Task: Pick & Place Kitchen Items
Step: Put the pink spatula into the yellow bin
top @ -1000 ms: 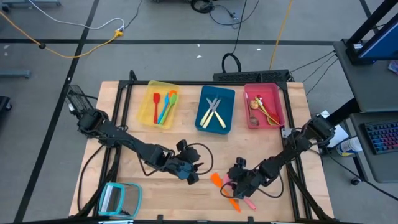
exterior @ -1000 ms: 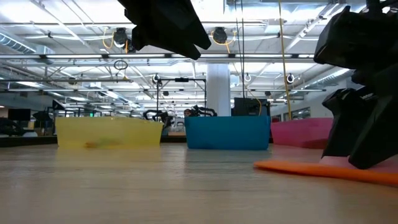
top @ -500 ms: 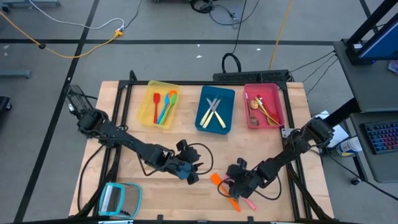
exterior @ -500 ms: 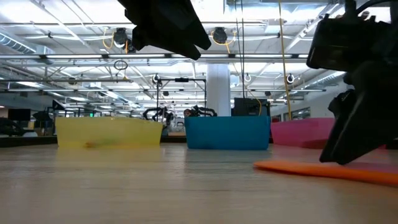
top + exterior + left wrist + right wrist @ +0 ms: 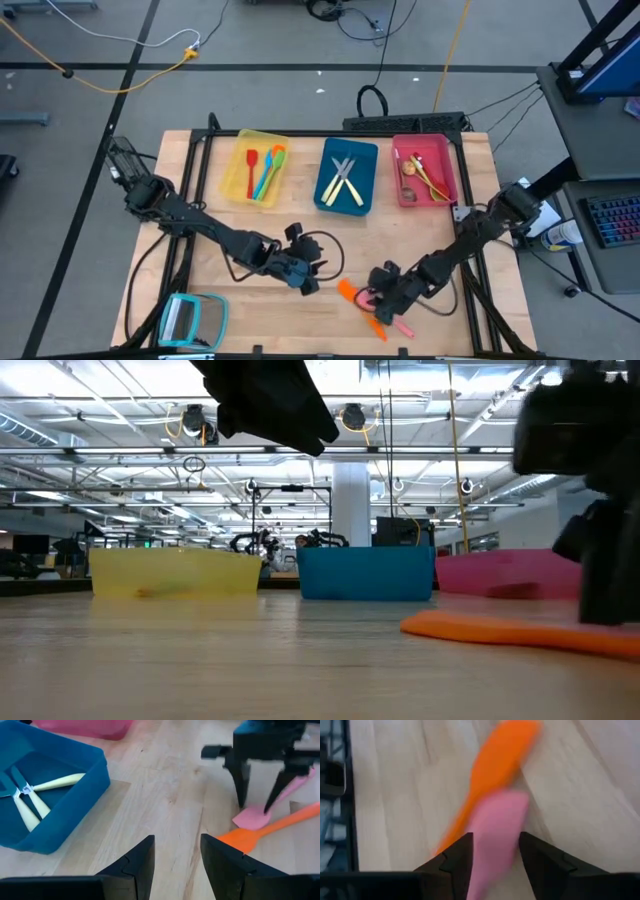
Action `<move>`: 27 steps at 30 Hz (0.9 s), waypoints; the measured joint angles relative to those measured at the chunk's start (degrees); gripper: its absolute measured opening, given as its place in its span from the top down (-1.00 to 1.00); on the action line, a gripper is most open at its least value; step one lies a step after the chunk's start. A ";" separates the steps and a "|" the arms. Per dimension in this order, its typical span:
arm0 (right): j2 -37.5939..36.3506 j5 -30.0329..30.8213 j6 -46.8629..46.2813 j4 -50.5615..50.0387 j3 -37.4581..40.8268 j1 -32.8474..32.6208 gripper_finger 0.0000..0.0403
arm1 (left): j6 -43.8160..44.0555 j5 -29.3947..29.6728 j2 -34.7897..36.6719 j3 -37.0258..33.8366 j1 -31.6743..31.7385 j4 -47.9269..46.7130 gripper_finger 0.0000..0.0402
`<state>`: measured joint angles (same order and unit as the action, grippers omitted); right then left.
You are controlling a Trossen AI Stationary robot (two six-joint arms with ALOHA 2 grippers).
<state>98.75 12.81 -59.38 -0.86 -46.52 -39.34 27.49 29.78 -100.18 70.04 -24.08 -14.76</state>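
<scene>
While the left gripper (image 5: 176,865) hangs above bare wood with its fingers apart and nothing between them, the right gripper (image 5: 259,802) stands fingertips-down on the table, fingers parted, straddling the pink spatula (image 5: 252,818); the pink blade lies between the tips, crossing over the orange spatula (image 5: 247,839) just beside them, and no clamped grip shows

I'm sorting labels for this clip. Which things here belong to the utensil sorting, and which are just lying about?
Job: pink spatula, orange spatula, right claw straddling the pink one, utensils in the yellow tray.
Lying about: teal-framed square, black cable.
</scene>
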 joint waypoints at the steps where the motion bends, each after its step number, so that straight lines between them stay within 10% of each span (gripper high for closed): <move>1: -1.45 -0.27 0.68 -0.48 0.27 0.11 0.17 | -0.05 -0.04 0.00 0.00 0.05 -0.02 0.19; 27: 5.36 4.09 -5.89 5.95 -0.11 -2.78 0.01 | -3.37 -0.26 0.00 0.00 3.97 -0.13 0.19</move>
<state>104.11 16.90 -65.28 5.09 -46.63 -42.12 24.12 29.52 -100.18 70.04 -20.11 -14.90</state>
